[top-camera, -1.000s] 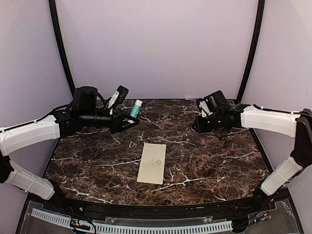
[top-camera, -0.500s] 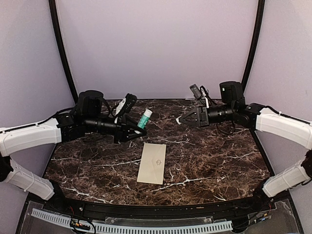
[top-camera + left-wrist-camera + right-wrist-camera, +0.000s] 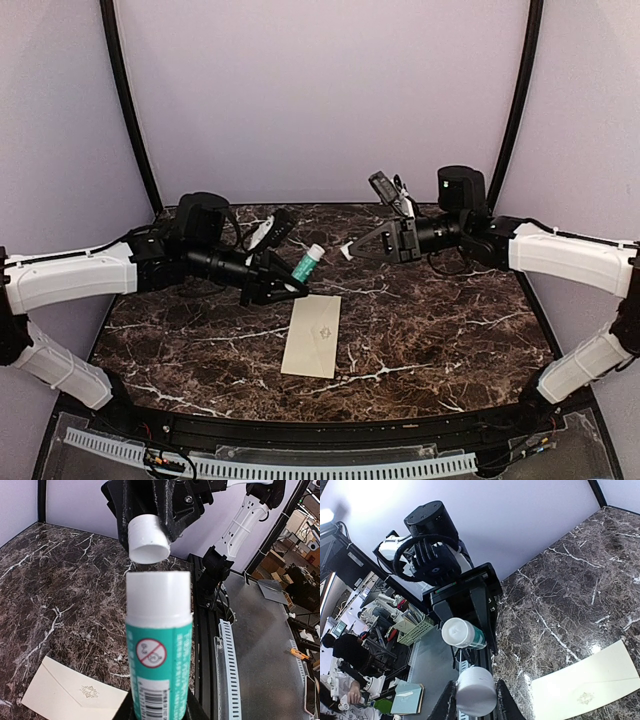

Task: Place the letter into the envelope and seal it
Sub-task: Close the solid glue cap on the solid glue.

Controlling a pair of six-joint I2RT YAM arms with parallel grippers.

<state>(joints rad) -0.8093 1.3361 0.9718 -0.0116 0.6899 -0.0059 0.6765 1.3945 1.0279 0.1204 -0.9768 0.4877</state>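
The dark marble table (image 3: pixel 450 330) carries one flat item. The envelope (image 3: pixel 311 335) lies near the middle of the table, slightly toward the near edge. Its long side runs near to far and its emblem face is up. It is touched by neither arm.

The left gripper (image 3: pixel 287 284) hangs above the table just beyond the envelope's far left corner. It is clamped narrowly on the base of a teal glue stick (image 3: pixel 159 645), whose white end points right and far. The right gripper (image 3: pixel 362 245) reaches in from the right, above the far middle of the table. It is closed on a small white cap (image 3: pixel 475 690). The cap's open mouth faces the stick's white end, close to it but not touching.
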